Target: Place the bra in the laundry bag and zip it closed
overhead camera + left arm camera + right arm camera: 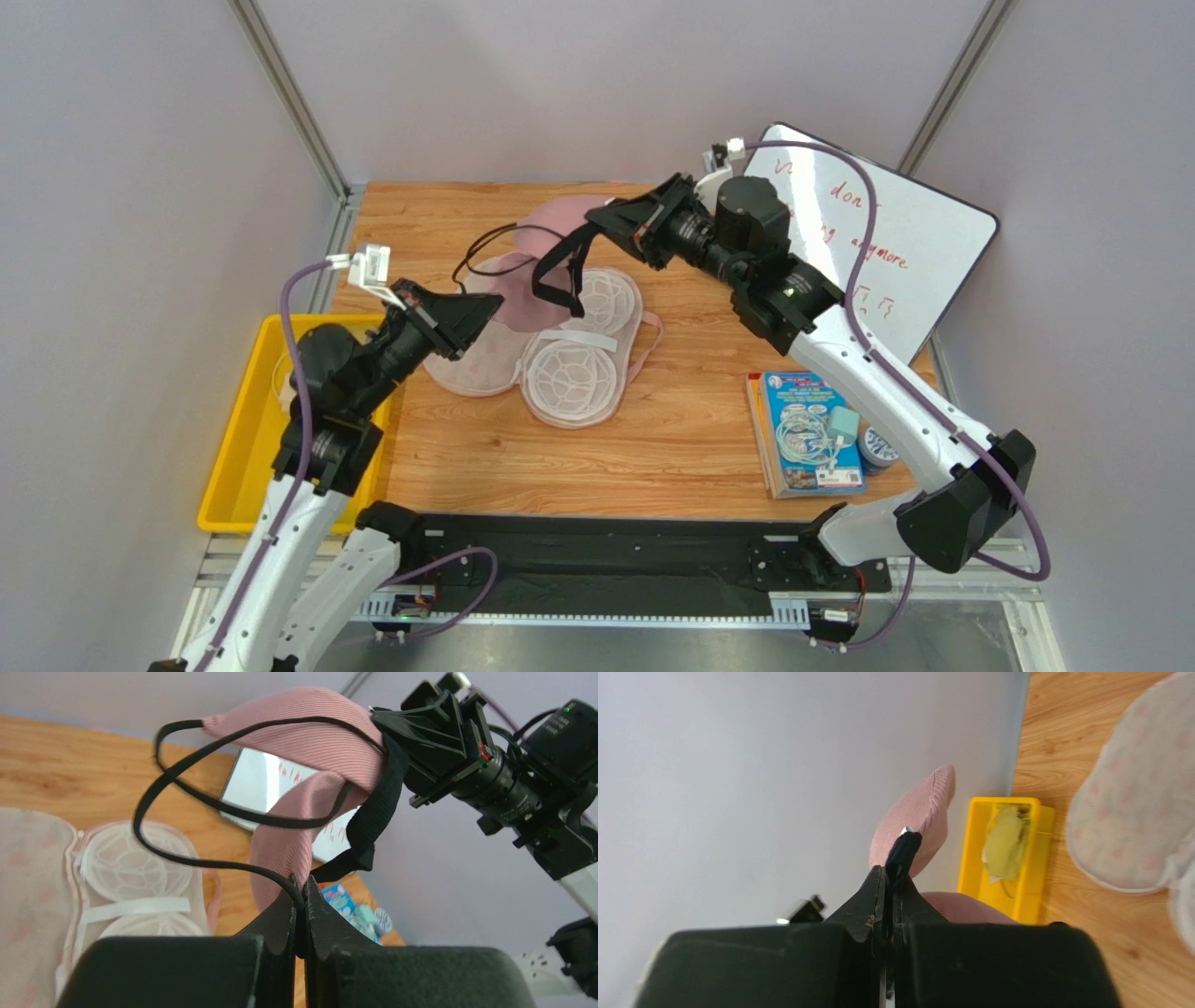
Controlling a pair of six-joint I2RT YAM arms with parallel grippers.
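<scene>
While the bra [302, 731] is held in the air above the wooden table [673, 448], it is stretched between the two claws. The left claw [300, 890] is seen pressed together on the lower tip of one ribbed, dusty-pink cup, and a thin black strap [140, 812] is caught at the same pinch. From there the strap is thrown out in a wide, slack loop. The right claw [887, 875] is clamped on the broad black band [379, 805] at the opposite end, with a rounded, padded cup bulging past its fingertips.

Beneath the hanging garment, the laundry bag [575, 378] is laid open and flat on the table. Two white mesh domes with stiff ribbing are shown facing up, edged in pink trim and crossed by a white band. The pale printed half is spread out to their left.

A yellow plastic bin [1004, 882] is set at the table's left edge, and a crumpled yellowish cloth [1006, 843] is seen inside it.
</scene>
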